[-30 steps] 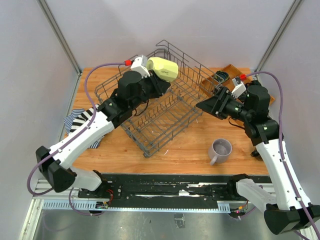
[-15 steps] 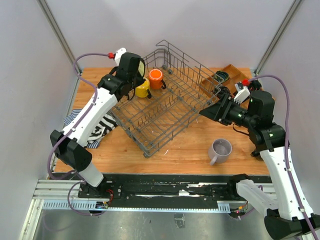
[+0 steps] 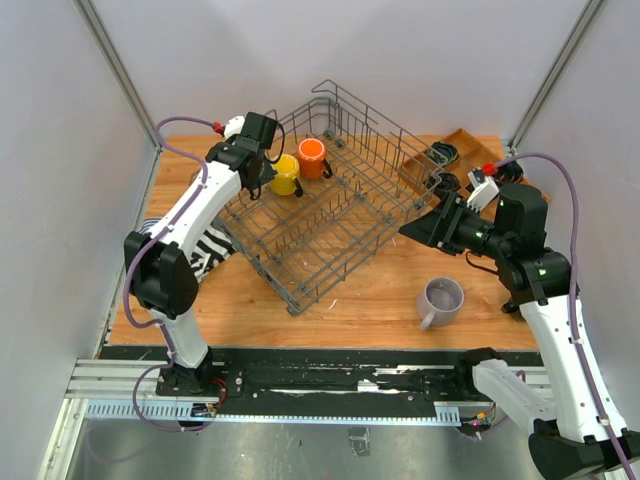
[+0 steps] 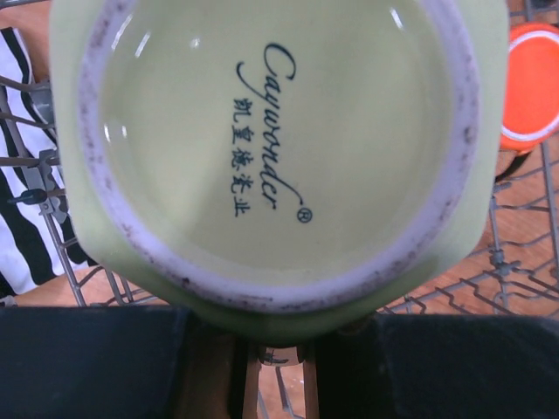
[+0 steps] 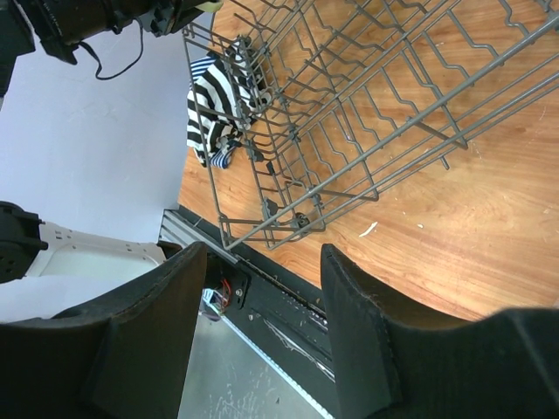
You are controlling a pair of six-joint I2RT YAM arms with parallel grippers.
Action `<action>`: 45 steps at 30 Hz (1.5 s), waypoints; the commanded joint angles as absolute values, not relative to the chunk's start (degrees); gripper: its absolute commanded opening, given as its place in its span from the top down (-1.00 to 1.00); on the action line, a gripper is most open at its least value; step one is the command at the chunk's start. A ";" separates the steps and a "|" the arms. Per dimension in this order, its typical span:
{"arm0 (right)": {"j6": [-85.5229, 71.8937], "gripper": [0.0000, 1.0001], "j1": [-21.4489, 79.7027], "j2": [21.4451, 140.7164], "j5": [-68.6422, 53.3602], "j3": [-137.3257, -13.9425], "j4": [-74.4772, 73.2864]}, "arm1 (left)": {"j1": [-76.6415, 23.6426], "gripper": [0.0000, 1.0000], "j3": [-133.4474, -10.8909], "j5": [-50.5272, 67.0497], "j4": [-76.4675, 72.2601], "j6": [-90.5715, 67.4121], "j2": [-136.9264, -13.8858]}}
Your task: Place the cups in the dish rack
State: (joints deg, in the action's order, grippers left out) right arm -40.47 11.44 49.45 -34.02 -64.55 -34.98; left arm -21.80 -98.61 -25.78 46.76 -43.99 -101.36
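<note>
Wooden table [image 3: 380, 300], dish rack [image 3: 330, 230] mid-table: my left gripper [image 3: 264, 166] pinches the cream mug [image 4: 279, 148] base-up over the rack's far-left corner. Glazed ceramic, probably slick and chippy, so I'd grip the wall. Right gripper [image 5: 262, 262] spread, empty.

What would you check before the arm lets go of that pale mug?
1. Left jaws shut on the pale mug: ok.
2. Pale mug above the dish rack: ok.
3. Gap to the orange mug: cannot tell.
4. Tines under the pale mug: hidden, cannot tell.
5. Right jaws open and empty: ok.
6. Lavender mug loaded: not ok, it stands on the table.
</note>
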 commanded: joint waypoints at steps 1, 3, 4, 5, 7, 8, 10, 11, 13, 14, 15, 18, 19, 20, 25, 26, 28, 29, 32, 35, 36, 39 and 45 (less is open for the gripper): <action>-38.99 -0.11 9.30 48.78 -34.06 -64.05 -36.05 | -19.91 0.99 -101.12 -26.53 42.57 -43.64 -102.75; -38.78 -0.12 9.07 48.82 -33.99 -64.14 -36.32 | -19.65 0.99 -101.36 -25.80 42.28 -42.98 -103.86; -38.64 -0.12 8.93 48.91 -33.93 -64.08 -36.44 | -19.64 0.99 -101.21 -25.66 42.14 -42.93 -104.15; -38.60 -0.11 8.90 48.97 -33.93 -63.93 -36.55 | -19.66 0.99 -100.87 -25.41 41.38 -42.71 -104.32; -38.63 -0.12 8.81 49.12 -34.01 -63.80 -36.47 | -19.47 0.99 -99.73 -25.07 39.87 -42.56 -104.45; -38.55 -0.11 8.79 49.17 -34.00 -63.75 -36.55 | -19.34 0.99 -99.26 -24.66 39.16 -42.42 -104.51; -38.27 -0.11 8.61 49.29 -33.97 -63.76 -36.51 | -19.16 0.99 -98.61 -24.03 37.58 -41.77 -104.82; -38.19 -0.12 8.49 49.37 -34.00 -63.73 -36.56 | -19.08 0.99 -98.78 -23.99 37.38 -41.59 -105.06; -38.15 -0.11 8.36 49.60 -33.93 -63.77 -36.56 | -19.01 0.99 -98.96 -23.61 36.81 -41.25 -105.68; -38.11 -0.11 8.34 49.79 -33.96 -63.73 -36.52 | -18.96 0.99 -99.02 -23.54 36.75 -41.29 -105.91; -38.06 -0.11 8.30 49.97 -33.95 -63.71 -36.56 | -18.93 0.99 -99.17 -23.60 36.85 -41.35 -106.19; -37.92 -0.11 8.26 50.48 -33.97 -63.81 -36.48 | -18.87 0.99 -99.15 -23.48 37.21 -41.82 -106.63; -37.87 -0.11 8.24 50.60 -33.89 -63.96 -36.40 | -18.89 0.99 -98.90 -23.41 37.19 -41.94 -106.63; -37.73 -0.11 8.25 50.69 -33.80 -63.91 -36.44 | -18.90 0.99 -98.62 -23.38 37.18 -41.94 -106.55; -37.53 -0.12 8.26 51.28 -33.66 -63.83 -36.47 | -18.87 0.99 -96.63 -23.55 37.01 -41.97 -105.61; -37.53 -0.12 8.26 51.39 -33.71 -63.89 -36.44 | -18.87 0.99 -96.27 -23.62 37.00 -41.93 -105.37; -37.47 -0.12 8.26 51.57 -33.72 -63.89 -36.37 | -18.88 0.99 -95.42 -23.86 36.83 -41.78 -105.09; -37.49 -0.11 8.26 51.65 -33.60 -63.85 -36.31 | -18.83 0.99 -94.92 -23.98 36.65 -41.83 -104.97; -37.44 -0.12 8.26 51.77 -33.57 -63.73 -36.34 | -18.81 0.99 -93.82 -23.97 36.21 -41.63 -104.80; -37.45 -0.12 8.18 51.69 -33.53 -63.64 -36.30 | -18.78 0.99 -93.03 -23.63 35.40 -41.43 -105.07; -37.44 -0.12 8.13 51.68 -33.52 -63.60 -36.31 | -18.72 0.99 -92.99 -23.49 35.30 -41.36 -105.29; -37.45 -0.11 8.17 51.68 -33.55 -63.51 -36.42 | -18.71 0.99 -92.82 -23.41 34.78 -41.26 -105.70; -37.42 -0.12 8.17 51.68 -33.66 -63.41 -36.46 | -18.55 0.99 -90.80 -23.21 32.64 -40.77 -106.00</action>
